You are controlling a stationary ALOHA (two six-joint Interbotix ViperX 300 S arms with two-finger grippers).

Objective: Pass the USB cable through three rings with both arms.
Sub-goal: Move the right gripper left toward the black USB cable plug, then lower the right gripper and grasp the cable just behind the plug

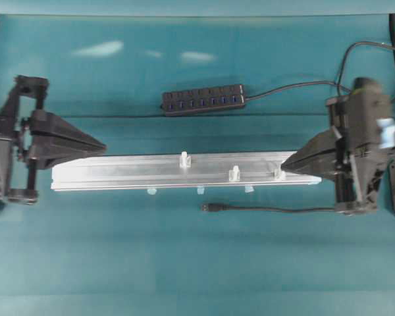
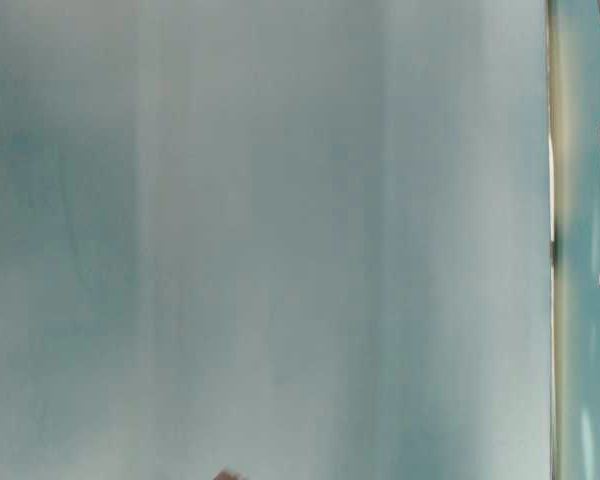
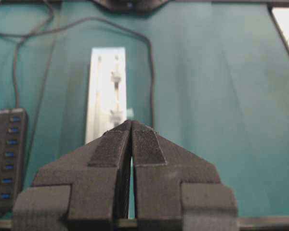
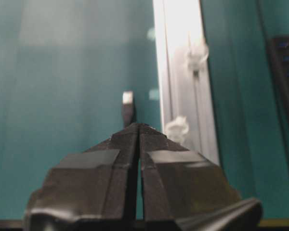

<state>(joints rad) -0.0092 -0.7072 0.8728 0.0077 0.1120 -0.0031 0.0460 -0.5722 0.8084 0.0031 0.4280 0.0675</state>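
Observation:
The USB cable [image 1: 276,209] lies on the teal mat in front of the silver rail [image 1: 118,172], its plug [image 1: 210,207] pointing left. The three rings [image 1: 184,158] [image 1: 235,174] [image 1: 278,173] stand upright along the rail. My left gripper [image 1: 104,146] is shut and empty, its tip just over the rail's left end. My right gripper [image 1: 284,164] is shut and empty too, its tip beside the rightmost ring. In the right wrist view the plug [image 4: 128,108] lies just ahead of the gripper [image 4: 138,125], with two rings [image 4: 177,129] [image 4: 196,55] to its right. The left gripper [image 3: 131,122] faces along the rail [image 3: 106,86].
A black multi-port hub bar [image 1: 203,99] with its own cord lies behind the rail; it also shows in the left wrist view at the left [image 3: 7,159]. Pale blue tape tabs [image 1: 151,191] stick out under the rail's front edge. The table-level view is mostly a blurred teal surface.

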